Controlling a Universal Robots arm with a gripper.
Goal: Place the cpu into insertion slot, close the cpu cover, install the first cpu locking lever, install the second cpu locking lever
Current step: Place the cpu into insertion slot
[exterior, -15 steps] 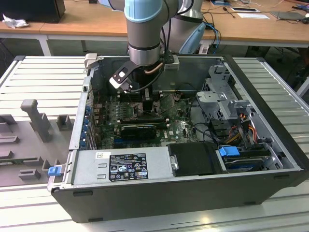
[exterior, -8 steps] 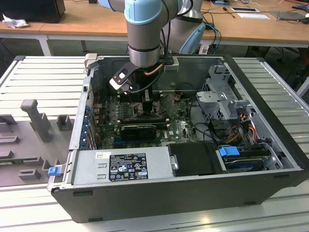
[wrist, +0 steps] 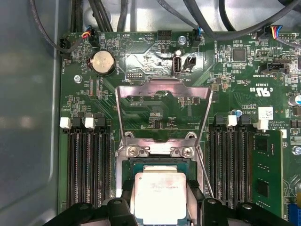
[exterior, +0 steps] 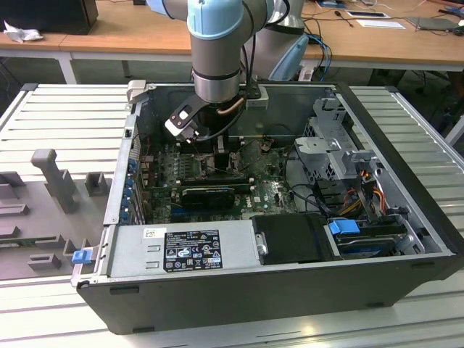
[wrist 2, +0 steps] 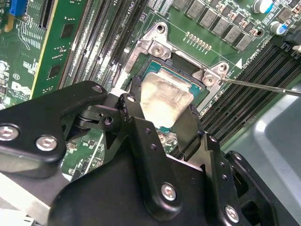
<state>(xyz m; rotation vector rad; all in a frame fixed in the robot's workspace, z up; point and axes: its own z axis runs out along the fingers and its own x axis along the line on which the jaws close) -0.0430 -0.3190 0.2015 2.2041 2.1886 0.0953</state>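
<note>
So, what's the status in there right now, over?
Jaws closed on the cpu, down at the insertion slot; seated or not, can't tell. Hinged cpu cover swung open. One locking lever beside the slot, not blocking.

The chip [wrist: 158, 195] is dull silver-beige, the board [wrist: 235, 70] green, the cover [wrist: 163, 90] silver, the gripper [wrist 2: 161, 106] black, the arm [exterior: 214, 18] pale blue.

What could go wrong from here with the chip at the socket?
The cpu, under the gripper, is at the insertion slot; seated askew, the chip might bend pins. The cpu cover stands open and a thin lever juts beside the slot; the gripper might snag either.
</note>
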